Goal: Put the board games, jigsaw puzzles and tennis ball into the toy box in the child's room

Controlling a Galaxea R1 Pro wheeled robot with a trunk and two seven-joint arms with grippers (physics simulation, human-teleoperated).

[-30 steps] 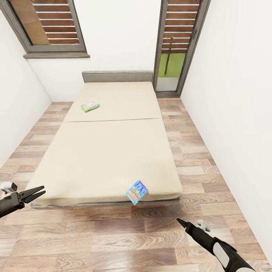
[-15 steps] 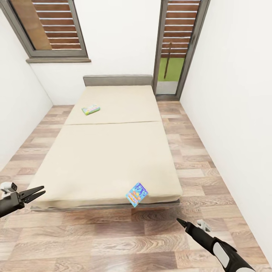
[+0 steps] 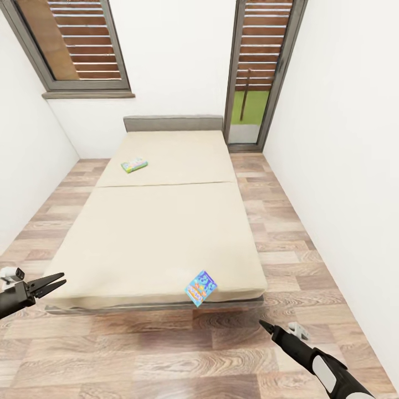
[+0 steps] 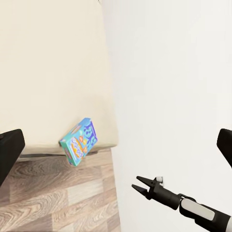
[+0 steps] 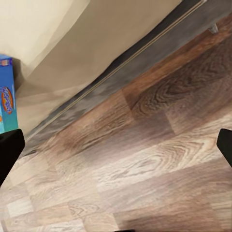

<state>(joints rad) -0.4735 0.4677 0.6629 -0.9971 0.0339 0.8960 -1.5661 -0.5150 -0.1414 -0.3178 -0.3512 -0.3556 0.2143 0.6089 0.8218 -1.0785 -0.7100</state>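
A narrow room is seen from the head view — white walls, a wood-plank floor, a slatted window at the far left and a glazed door at the far right; the bed with its plain cream cover fills the middle, its grey headboard set against the far wall. One board game lies flat on the cover near the headboard, towards the bed's left side; a second board game overhangs the near edge of the bed, tilted on a corner. The left gripper is held over the floor by the bed's near left corner, fingers parted and empty; the right gripper is held low over the floor, near the overhanging game — in the left wrist view its fingers are seen spread apart, nothing between them.
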